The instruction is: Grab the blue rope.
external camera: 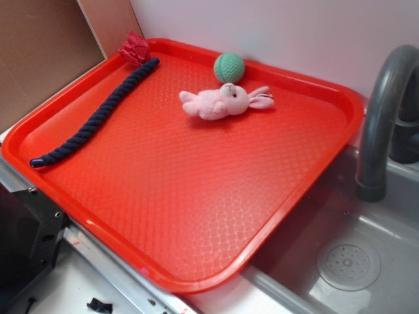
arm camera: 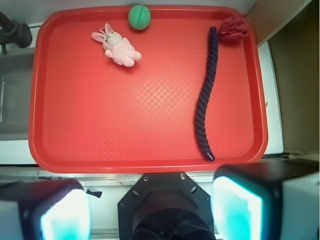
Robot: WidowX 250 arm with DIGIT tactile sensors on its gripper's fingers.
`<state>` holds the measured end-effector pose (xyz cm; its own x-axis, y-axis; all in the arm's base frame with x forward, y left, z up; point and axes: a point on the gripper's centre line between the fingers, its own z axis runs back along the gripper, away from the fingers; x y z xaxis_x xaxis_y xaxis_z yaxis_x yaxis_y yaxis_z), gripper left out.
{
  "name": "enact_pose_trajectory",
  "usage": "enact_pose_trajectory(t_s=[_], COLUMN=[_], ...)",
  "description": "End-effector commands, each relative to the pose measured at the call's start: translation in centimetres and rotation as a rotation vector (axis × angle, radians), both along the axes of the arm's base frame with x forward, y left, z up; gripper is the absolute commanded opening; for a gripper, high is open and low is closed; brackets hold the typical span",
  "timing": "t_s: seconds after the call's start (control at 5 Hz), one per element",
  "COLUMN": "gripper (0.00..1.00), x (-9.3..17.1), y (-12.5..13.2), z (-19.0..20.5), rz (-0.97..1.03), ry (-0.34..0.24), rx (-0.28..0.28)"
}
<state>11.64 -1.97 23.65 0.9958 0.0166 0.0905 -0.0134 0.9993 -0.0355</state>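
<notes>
Two fingers [arm camera: 65, 215] of the gripper [arm camera: 150, 212] show at the bottom of the wrist view, set wide apart with nothing between them, held high and back from the near rim of the red tray [arm camera: 150, 125]; in the exterior view the gripper is out of frame. Rope [arm camera: 205, 95] lies on the tray along the edge nearest the brown board [external camera: 39, 52], a dark navy twisted cord in a gentle curve, its far end beside a separate crumpled red thing in the far corner, its other end near the front edge. Nothing rests on or across it. Pink bunny [external camera: 222, 101] lies on its back toward the back of the tray, well apart from the rope. Green ball [external camera: 229, 67] sits just behind the bunny, close to the back rim. Tray overhangs a grey sink [external camera: 353, 261], with a dark curved faucet [external camera: 383, 111] rising beside the tray's far side.
</notes>
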Motion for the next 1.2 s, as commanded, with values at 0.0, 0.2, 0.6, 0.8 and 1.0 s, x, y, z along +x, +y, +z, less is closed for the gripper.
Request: enact_pose_trajectory(t_s=[0.0,0.2,0.6,0.8,1.0], gripper=[1.00,1.00,1.00,1.00,1.00], x=[0.0,2.1,4.8,6.0,6.9], y=[0.0,2.1,7.1,10.0,11.1], z=[0.0,-1.8,-6.8,-9.6,-11.7], rz=[0.000,0.059,0.157,0.232,0.277], ry=[0.000,-0.052,-0.091,-0.089,-0.079], rx=[0.000,0.018,0.070,0.093,0.112])
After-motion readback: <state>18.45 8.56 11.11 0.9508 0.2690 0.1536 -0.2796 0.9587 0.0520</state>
